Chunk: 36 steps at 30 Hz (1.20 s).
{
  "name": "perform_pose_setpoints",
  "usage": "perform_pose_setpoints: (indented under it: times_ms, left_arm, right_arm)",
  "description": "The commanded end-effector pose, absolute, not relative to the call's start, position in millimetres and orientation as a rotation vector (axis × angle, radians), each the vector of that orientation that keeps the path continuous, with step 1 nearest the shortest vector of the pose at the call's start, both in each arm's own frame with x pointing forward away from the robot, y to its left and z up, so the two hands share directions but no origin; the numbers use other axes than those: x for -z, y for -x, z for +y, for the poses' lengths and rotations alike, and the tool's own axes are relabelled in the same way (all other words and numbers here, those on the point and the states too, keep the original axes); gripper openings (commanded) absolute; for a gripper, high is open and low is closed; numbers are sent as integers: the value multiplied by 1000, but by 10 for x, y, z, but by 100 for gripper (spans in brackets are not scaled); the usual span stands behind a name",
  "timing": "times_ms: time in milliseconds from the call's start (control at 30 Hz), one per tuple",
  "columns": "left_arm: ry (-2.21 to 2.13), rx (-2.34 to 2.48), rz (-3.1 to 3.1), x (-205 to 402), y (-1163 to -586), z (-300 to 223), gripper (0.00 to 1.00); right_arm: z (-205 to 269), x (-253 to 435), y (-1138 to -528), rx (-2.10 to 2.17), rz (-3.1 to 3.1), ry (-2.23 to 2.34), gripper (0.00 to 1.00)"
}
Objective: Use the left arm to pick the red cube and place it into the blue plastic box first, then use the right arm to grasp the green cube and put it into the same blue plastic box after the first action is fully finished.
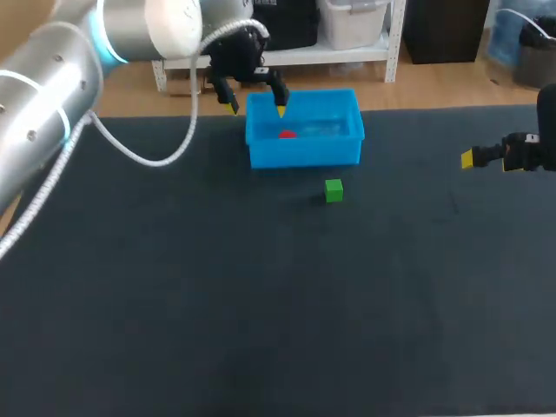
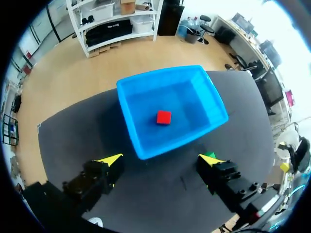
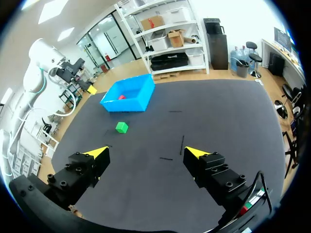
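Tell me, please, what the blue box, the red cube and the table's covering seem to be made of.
The blue box looks like moulded plastic, smooth and faintly glossy: its floor shows a pale sheen. The red cube is evenly coloured and matte; plastic, foam or painted wood, I cannot tell. The table's covering seems a dark matte fabric or mat, without reflections.

— What do we see of the red cube (image 2: 164,117)?
— We see it small and bright, lying flat on the floor of the blue plastic box (image 1: 304,156), roughly mid-floor and clear of the walls.
— And the box itself?
— An open rectangular tub, standing upright near the far edge of the table (image 1: 261,304).
— Where do we place the green cube (image 1: 334,190)?
— On the table outside the box, near its front wall, toward its right half, not touching it.
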<state>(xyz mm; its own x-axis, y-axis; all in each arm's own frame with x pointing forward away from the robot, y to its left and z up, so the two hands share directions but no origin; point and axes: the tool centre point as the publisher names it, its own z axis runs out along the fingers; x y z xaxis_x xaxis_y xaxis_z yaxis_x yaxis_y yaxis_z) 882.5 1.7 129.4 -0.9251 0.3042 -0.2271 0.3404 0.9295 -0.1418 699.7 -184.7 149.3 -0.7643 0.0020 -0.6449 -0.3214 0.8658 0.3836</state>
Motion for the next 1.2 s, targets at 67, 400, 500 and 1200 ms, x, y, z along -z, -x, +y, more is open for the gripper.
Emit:
perform_pose_setpoints:
  times_ms: [67,400,500,1200]
  left_arm:
    - [-453,293,2692,-1436,-8220,272,100]
    - [-439,324,2564,-1410,-7659,574,100]
    - [-426,347,2537,-1388,-7506,651,100]
    - [-307,319,2376,-1376,-6951,1133,100]
  right_arm:
    - [-1852,-1495,-6999,-638,2371,232,100]
    - [-1852,-1495,-6999,-638,2371,232,100]
    - [-1852,-1495,-6999,-638,2371,232,100]
    - [-1852,-1495,-6999,-638,2371,232,100]
